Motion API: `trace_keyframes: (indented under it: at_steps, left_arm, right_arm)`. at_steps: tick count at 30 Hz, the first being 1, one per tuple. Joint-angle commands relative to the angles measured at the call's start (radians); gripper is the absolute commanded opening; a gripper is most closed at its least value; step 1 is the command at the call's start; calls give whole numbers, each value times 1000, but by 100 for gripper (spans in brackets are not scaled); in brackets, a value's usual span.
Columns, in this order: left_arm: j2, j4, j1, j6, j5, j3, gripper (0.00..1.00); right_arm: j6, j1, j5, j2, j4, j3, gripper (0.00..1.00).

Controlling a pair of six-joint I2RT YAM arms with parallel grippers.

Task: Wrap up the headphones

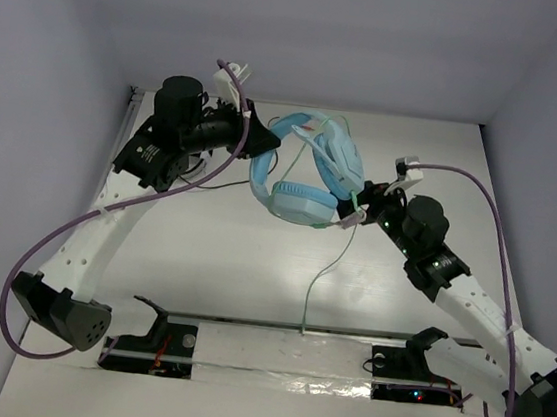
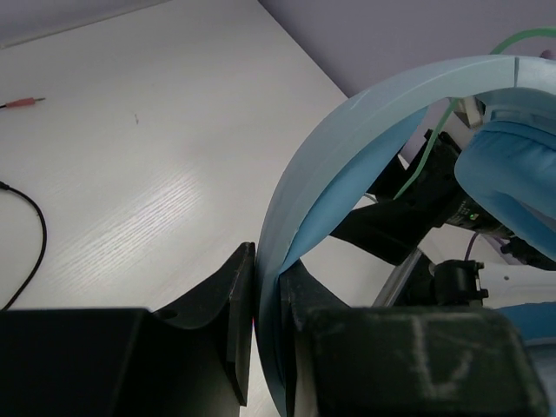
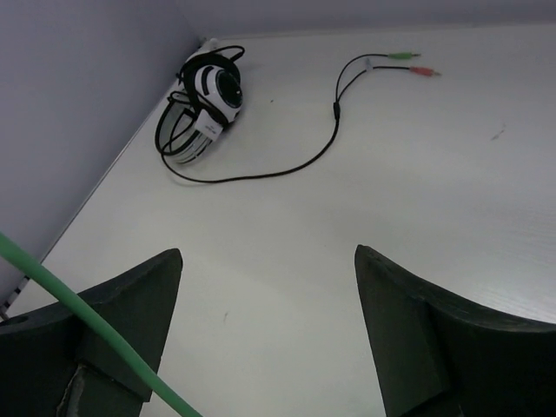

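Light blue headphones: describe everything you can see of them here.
Plastic-looking light blue over-ear headphones with a curved headband and padded ear cups. The shut left tool clamps the headband. A thin pale green cable loops over the cups, then trails toward the near edge of the table, passing by the open right tool.

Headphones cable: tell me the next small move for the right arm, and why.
Probably shift the right gripper onto the green cable and close. Its jaws stand open with the cable passing by only one finger, a long tail trails loose toward the near edge, and the left gripper clamps the headband.
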State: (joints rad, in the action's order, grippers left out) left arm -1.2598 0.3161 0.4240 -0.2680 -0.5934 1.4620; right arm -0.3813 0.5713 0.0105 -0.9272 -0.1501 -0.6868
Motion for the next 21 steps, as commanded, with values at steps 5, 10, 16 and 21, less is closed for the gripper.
trace_keyframes:
  at_steps: [5, 10, 16, 21]
  left_arm:
    - [16, -80, -11, -114, -48, 139, 0]
    - [-10, -91, -11, -154, -28, 188, 0]
    - [-21, -109, -21, -191, -20, 219, 0]
    - [-32, -81, -21, -185, 10, 248, 0]
  right_arm:
    - [1, -143, 233, -114, -267, 24, 91]
    - [-18, -166, 247, -162, -318, 33, 98]
    - [-90, -166, 273, -283, -457, 56, 99]
    - [-177, -166, 406, -358, -627, 131, 92]
